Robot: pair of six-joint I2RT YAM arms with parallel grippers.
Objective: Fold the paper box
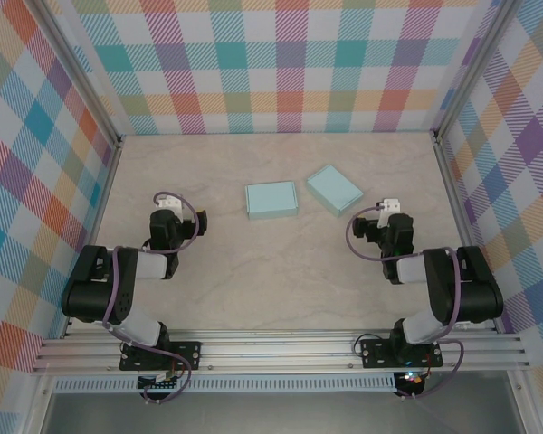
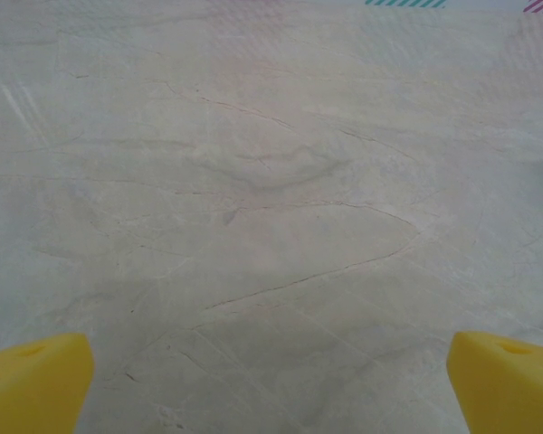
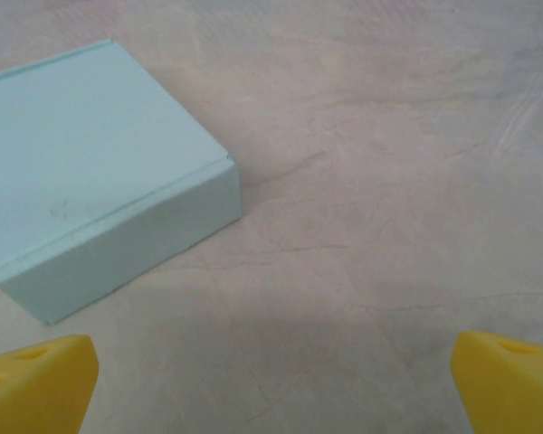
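Observation:
Two flat light-blue paper boxes lie side by side on the marbled table. One paper box [image 1: 271,200] sits square at the centre. The other [image 1: 334,189] is turned at an angle to its right. In the right wrist view this angled box [image 3: 90,163] looks closed, with a lid seam along its near edge, and it lies ahead and to the left of my right gripper [image 3: 271,389]. That gripper [image 1: 377,220] is open and holds nothing. My left gripper [image 1: 174,210] is open over bare table [image 2: 271,181], well left of the boxes, its yellow fingertips [image 2: 36,380] wide apart.
Checked cloth walls [image 1: 281,63] close in the table at the back and both sides. An aluminium rail [image 1: 281,348] carrying both arm bases runs along the near edge. Bare tabletop [image 1: 271,280] lies between the arms and in front of the boxes.

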